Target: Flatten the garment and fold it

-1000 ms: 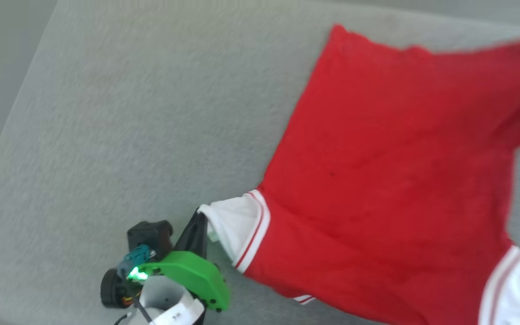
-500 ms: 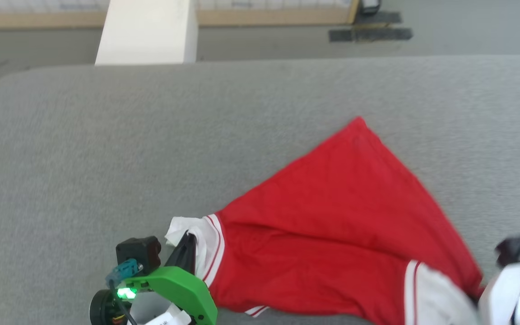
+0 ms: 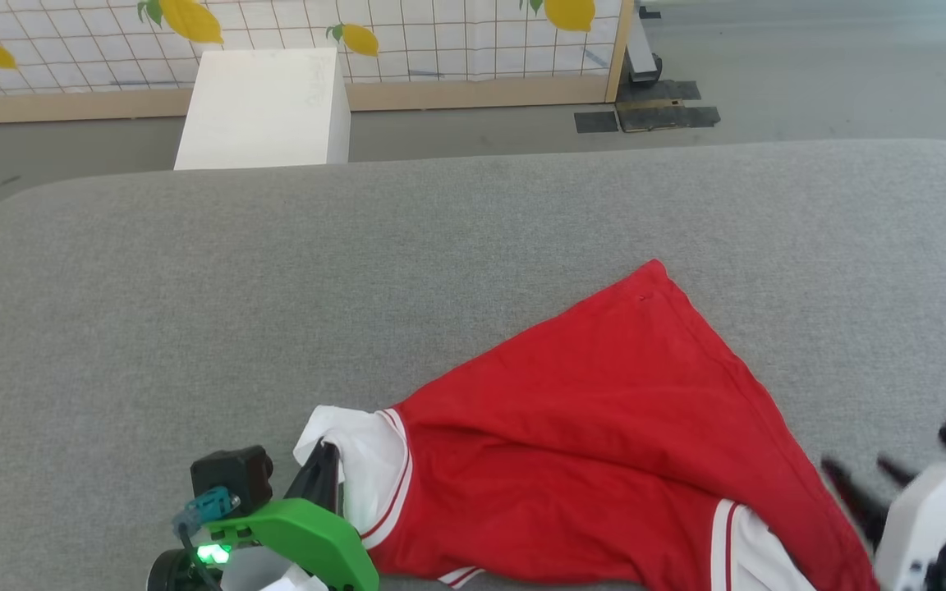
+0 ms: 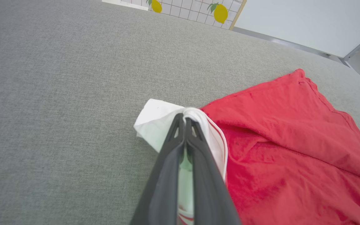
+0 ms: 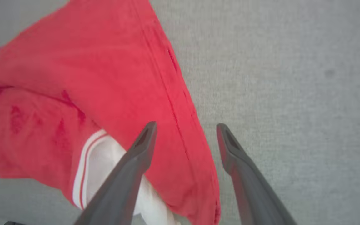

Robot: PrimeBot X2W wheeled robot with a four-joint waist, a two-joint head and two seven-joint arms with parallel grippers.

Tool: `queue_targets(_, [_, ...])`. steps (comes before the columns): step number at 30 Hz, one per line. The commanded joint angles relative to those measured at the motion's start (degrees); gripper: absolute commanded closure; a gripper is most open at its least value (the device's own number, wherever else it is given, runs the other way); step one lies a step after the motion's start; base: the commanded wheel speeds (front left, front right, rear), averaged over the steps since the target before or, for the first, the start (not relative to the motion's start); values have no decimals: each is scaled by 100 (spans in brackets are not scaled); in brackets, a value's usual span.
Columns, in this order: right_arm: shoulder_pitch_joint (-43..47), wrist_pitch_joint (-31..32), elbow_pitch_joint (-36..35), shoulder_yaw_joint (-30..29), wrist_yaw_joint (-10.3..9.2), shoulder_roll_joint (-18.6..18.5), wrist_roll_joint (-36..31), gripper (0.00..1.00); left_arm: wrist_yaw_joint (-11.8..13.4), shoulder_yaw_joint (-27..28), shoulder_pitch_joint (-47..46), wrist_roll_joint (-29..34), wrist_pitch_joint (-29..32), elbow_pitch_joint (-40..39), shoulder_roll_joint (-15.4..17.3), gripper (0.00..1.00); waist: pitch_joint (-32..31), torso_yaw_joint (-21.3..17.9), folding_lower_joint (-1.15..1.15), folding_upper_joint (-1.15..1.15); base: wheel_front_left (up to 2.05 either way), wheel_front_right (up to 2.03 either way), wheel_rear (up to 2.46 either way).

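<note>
Red jersey T-shirt with white, stripe-edged sleeves [image 3: 604, 427] lies bunched and creased on the near right of the grey fabric-covered desk [image 3: 358, 271]. Left gripper [image 4: 184, 120] is clenched on one sleeve; right gripper [image 5: 186, 128] hangs released over the shirt's edge. Flattening looks barely begun, with no fold made yet.

surface: grey fabric bed [image 3: 194, 271] | on it: red garment [image 3: 604, 410]

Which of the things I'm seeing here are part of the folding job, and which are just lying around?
Part of the job: garment; left gripper, shut on its white sleeve; right gripper, open over its red edge.

Just lying about: white box; lemon-print panel; dark floor mats; grey surface under the garment.
</note>
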Motion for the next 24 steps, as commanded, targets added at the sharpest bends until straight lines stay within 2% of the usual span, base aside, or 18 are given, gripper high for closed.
queue_targets(1, [-267, -217, -157, -48, -6, 66, 59, 0, 44, 39, 69, -70, -36, -6, 31, 100, -13, -9, 1, 0, 0, 0, 0])
queue_targets(7, [-1261, -982, -272, 118, -6, 178, 24, 0, 67, 39, 64, -61, -72, -60, 27, 100, 96, 22, 1, 0, 0, 0, 0])
queue_targets(13, [-2591, -1139, 541, 590, -6, 108, -181, 0, 81, -38, -129, 43, -68, -146, -8, 100, 568, 302, 1, 0, 0, 0, 0])
queue_targets(18, [-3684, -791, 1392, 1114, -6, -148, -499, 0, 107, -167, -346, 172, -79, -173, -115, 100, 1121, 646, 1, 0, 0, 0, 0])
queue_targets(24, [-4613, 294, 2395, 1893, -6, -611, -775, 0, 58, -349, -559, 227, -192, -56, -368, 100, 1654, 1105, 1, 0, 0, 0, 0])
